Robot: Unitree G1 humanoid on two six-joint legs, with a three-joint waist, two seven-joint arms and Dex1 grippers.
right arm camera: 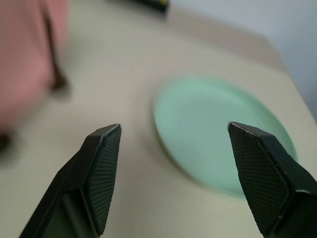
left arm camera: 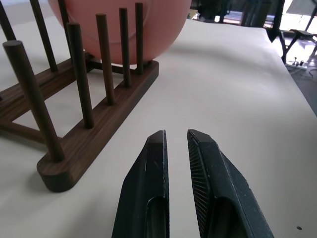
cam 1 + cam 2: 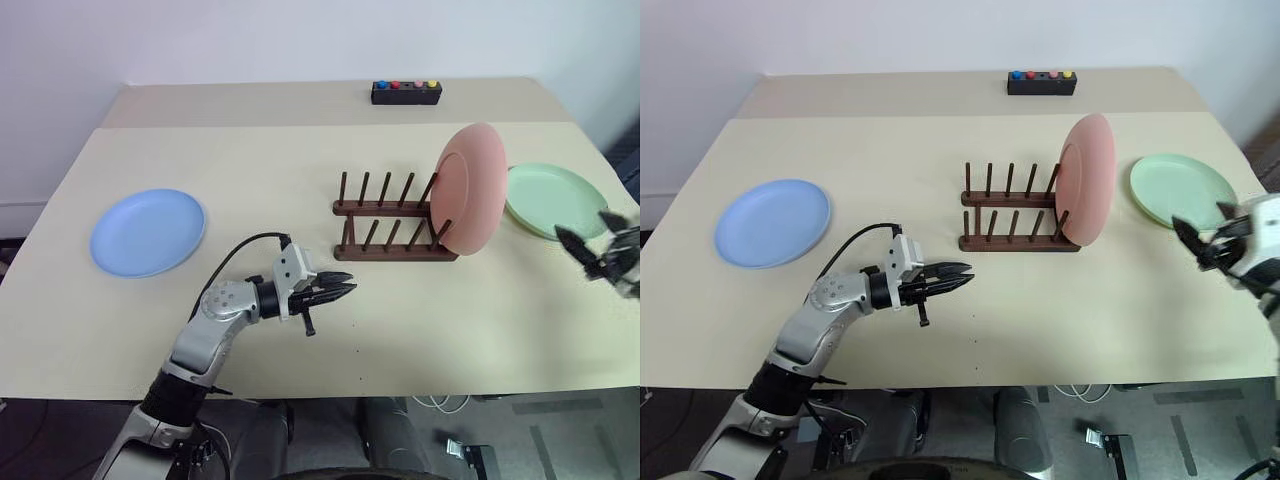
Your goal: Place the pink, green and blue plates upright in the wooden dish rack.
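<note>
Right gripper (image 1: 173, 148) spread wide, empty, poised near green plate (image 1: 223, 134) lying flat on table (image 3: 300, 170). Left gripper (image 3: 345, 291) nearly clenched, empty, before wooden dish rack (image 3: 385, 215). Pink plate (image 3: 470, 188) upright in rack's right end. Blue plate (image 3: 148, 232) flat, far left. No legible writing.

rack (image 3: 392, 222): dark-brown wood, visible grain, smooth satin finish, round pegs
pink plate (image 3: 470, 187): matt, smooth, plastic-like
green plate (image 3: 555, 199): matt, smooth
blue plate (image 3: 148, 231): matt, smooth
bench (image 3: 300, 150): pale beige, matt, smooth
left hand (image 2: 176, 139): black plastic fingers w/ finely ribbed pads
right hand (image 1: 174, 133): black fingers, cross-hatched pads
</note>
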